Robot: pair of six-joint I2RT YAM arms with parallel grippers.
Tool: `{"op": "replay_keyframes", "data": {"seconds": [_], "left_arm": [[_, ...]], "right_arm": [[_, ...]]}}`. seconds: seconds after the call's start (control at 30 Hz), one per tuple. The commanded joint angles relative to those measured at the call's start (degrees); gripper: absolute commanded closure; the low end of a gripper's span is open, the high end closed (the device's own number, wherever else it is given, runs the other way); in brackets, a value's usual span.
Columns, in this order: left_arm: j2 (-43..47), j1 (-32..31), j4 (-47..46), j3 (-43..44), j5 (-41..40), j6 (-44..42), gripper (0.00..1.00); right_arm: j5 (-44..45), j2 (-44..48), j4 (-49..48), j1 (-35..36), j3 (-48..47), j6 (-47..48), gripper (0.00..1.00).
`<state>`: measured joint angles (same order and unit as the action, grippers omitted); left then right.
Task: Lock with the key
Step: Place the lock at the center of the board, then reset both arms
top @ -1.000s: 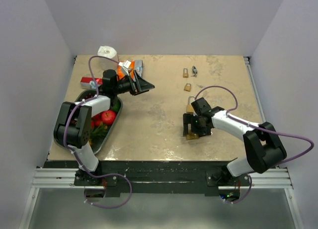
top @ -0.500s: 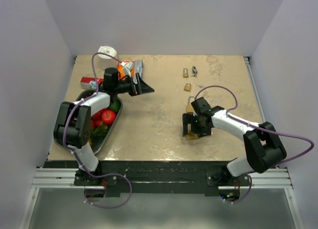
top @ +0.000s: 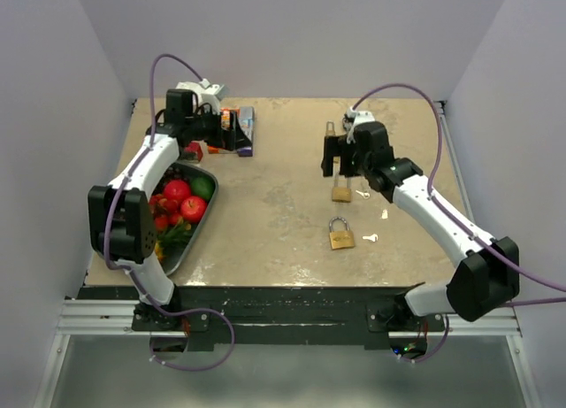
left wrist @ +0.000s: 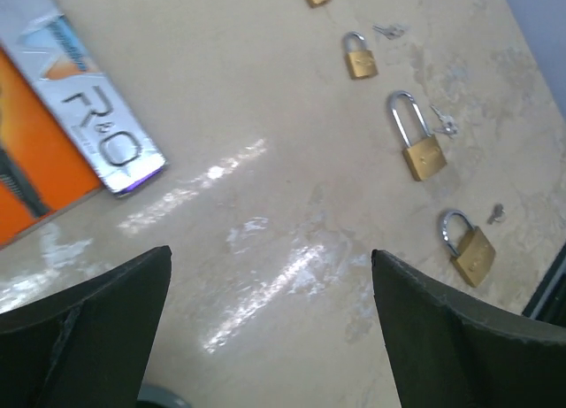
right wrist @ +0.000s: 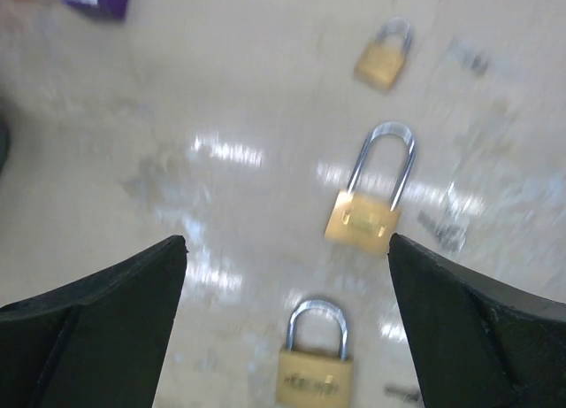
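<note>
Several brass padlocks lie on the beige table. A long-shackle padlock (top: 341,193) (right wrist: 371,200) (left wrist: 417,147) lies mid table. Another padlock (top: 340,236) (right wrist: 314,364) (left wrist: 469,249) lies nearer the front with a small key (top: 370,239) beside it. A small padlock (right wrist: 386,58) (left wrist: 358,57) lies farther back. More keys (left wrist: 445,122) (right wrist: 442,231) lie beside the locks. My right gripper (top: 340,158) (right wrist: 287,240) is open and empty, raised above the long-shackle padlock. My left gripper (top: 237,135) (left wrist: 270,253) is open and empty, at the back left by the packages.
A silver and purple package (top: 247,129) (left wrist: 97,134) and an orange one (left wrist: 26,178) lie at the back left. A metal tray (top: 181,257) with red and green fruit stands at the left edge. White walls enclose the table.
My right gripper has risen off the front padlock and moved toward the back, leaving that padlock and a key on the table. My left arm has swung back over the packages.
</note>
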<state>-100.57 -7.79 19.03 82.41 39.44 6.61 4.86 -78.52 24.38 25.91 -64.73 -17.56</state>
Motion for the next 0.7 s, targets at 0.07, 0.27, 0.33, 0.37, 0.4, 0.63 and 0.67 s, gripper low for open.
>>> {"op": "replay_keyframes", "data": {"seconds": [0.07, 0.27, 0.33, 0.37, 0.4, 0.63, 0.67], "left_arm": [[-2.2, 5.6, 10.3, 13.9, -8.8, -6.3, 0.01], [-4.2, 4.8, 9.3, 14.1, -17.1, -10.3, 0.01], [-3.3, 2.4, 7.7, 9.4, -20.0, -11.7, 0.01], [-3.1, 1.3, 6.6, 7.8, -22.9, -12.1, 0.01], [-2.9, -1.1, 6.1, 4.4, -24.0, -12.6, 0.01], [1.4, -7.1, 0.4, -8.0, -25.0, -11.3, 0.01], [1.6, -7.4, 0.1, -8.8, -24.8, -10.7, 0.01]], "right_arm": [[4.8, -4.2, -20.8, -3.8, -11.5, 15.9, 0.01], [-4.7, -9.6, -17.9, -9.8, -14.1, 12.9, 0.01], [-7.7, -10.3, -17.8, -11.8, -12.2, 11.5, 0.01], [-9.2, -10.3, -18.6, -12.6, -9.6, 9.9, 0.01], [-10.8, -10.1, -19.1, -13.9, -8.1, 9.8, 0.01], [-11.5, -8.1, -19.6, -14.2, -2.0, 10.5, 0.01], [-11.5, -7.9, -19.8, -14.1, -2.2, 10.6, 0.01]]}}
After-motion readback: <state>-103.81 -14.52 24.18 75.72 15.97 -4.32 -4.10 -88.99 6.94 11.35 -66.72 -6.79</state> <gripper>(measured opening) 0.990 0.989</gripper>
